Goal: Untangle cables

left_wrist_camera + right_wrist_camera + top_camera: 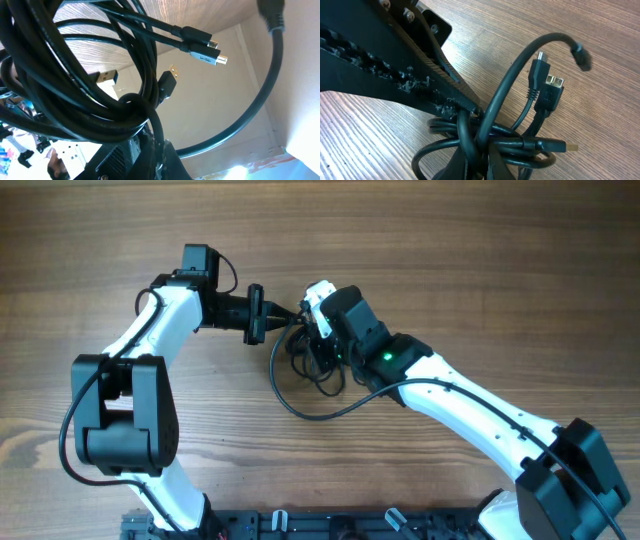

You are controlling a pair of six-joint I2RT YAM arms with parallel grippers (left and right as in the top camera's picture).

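I am pinching the cables (303,360) in both closed tools, the left tool (285,317) crowding just beside the right tool (318,345).

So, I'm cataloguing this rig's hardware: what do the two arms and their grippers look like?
Both the left arm and right arm have white links with chunky black joint housings and black wiring running alongside. The right arm shows a green light. Its fingers are long, black and rough-surfaced.
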